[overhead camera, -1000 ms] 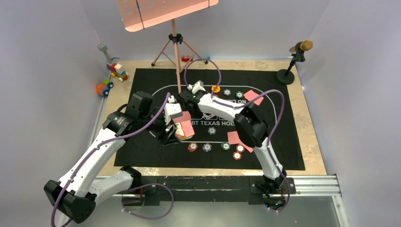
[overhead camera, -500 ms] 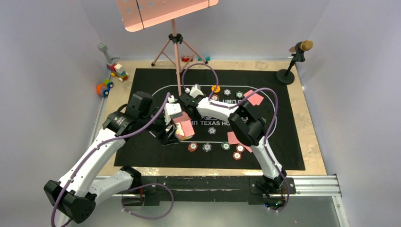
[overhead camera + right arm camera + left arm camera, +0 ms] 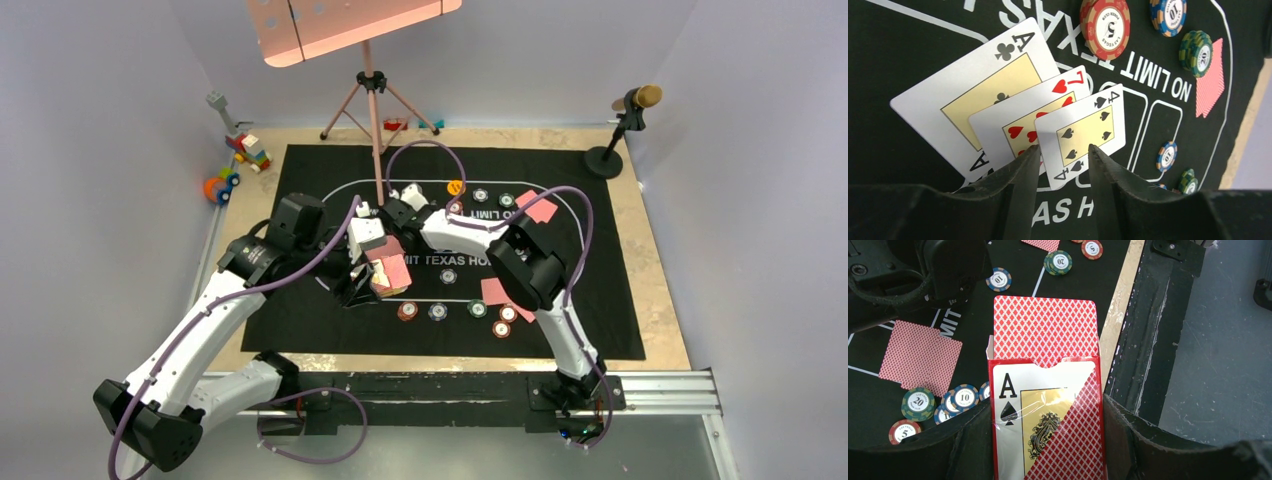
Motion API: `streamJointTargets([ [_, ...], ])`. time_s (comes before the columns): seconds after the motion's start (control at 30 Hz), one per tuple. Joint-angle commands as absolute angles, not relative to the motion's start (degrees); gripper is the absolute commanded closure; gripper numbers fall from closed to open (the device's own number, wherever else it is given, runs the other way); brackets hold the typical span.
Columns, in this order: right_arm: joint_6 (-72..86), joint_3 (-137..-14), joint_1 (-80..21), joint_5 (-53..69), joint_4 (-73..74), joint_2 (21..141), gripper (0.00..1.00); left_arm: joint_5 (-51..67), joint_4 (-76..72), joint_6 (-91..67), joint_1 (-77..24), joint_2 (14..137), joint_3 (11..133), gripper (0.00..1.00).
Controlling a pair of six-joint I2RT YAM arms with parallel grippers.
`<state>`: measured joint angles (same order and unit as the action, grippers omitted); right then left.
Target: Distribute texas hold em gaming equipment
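Observation:
My left gripper (image 3: 1044, 405) is shut on the red card box (image 3: 1048, 415), held upright with its flap open; the box (image 3: 388, 265) hangs over the mat's left middle. My right gripper (image 3: 1064, 150) is open just above three fanned face-up cards: ace of clubs (image 3: 973, 95), seven of hearts (image 3: 1023, 120), four of spades (image 3: 1083, 127). The right gripper (image 3: 398, 210) sits at the mat's far centre. Poker chips (image 3: 437, 311) line the near side, others (image 3: 481, 195) and an orange button (image 3: 455, 187) the far side. Face-down cards (image 3: 537, 207) lie at right.
A pink-topped stand on a tripod (image 3: 372, 110) rises behind the black mat (image 3: 300, 320). A microphone (image 3: 620, 125) stands at the back right, toy blocks (image 3: 240, 155) at the back left. Red chips (image 3: 1105, 26) lie close beyond the fanned cards.
My right gripper has opened and shifted slightly left over the mat's far centre. The left arm and the box have not moved.

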<state>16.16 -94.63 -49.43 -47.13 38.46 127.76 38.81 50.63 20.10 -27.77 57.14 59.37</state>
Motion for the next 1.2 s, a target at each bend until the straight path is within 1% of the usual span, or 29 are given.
streamJointTargets([
  [0.0, 17.3, -92.5, -49.3, -38.9, 35.0, 124.3, 0.53, 40.6, 48.2, 19.4, -27.6, 56.7, 60.8, 1.0],
  [0.17, 17.5, -92.4, -49.2, -31.6, 33.9, 120.6, 0.5, 40.5, 48.3, 19.5, -27.5, 56.5, 60.7, 1.0],
  [0.37, 20.3, -92.0, -45.7, -19.7, 33.6, 109.1, 0.37, 40.5, 48.6, 19.6, -27.6, 56.3, 60.8, 1.0],
  [0.5, 24.0, -89.3, -40.2, -5.9, 32.8, 99.8, 0.27, 40.5, 48.8, 19.8, -27.6, 56.3, 60.9, 1.0],
  [0.57, 26.0, -86.9, -37.8, 1.7, 31.2, 95.0, 0.23, 40.4, 48.7, 19.8, -27.6, 56.3, 60.9, 1.0],
  [0.63, 27.9, -84.2, -35.9, 10.3, 28.7, 90.4, 0.16, 40.3, 48.6, 19.9, -27.6, 56.4, 61.0, 1.0],
  [0.7, 29.6, -80.6, -35.6, 17.7, 25.4, 85.8, 0.13, 40.0, 48.6, 19.9, -27.5, 56.4, 61.1, 1.0],
  [0.83, 35.1, -73.6, -35.6, 34.2, 17.2, 81.0, 0.09, 39.9, 48.5, 20.0, -27.6, 56.7, 61.3, 1.0],
  [0.97, 41.0, -66.9, -35.7, 39.9, 8.5, 77.8, 0.07, 39.8, 48.3, 19.9, -27.6, 56.9, 61.6, 1.0],
  [1.17, 42.4, -63.8, -38.7, 42.0, 5.5, 79.1, 0.05, 39.4, 48.0, 19.8, -27.6, 57.4, 62.0, 1.0],
])
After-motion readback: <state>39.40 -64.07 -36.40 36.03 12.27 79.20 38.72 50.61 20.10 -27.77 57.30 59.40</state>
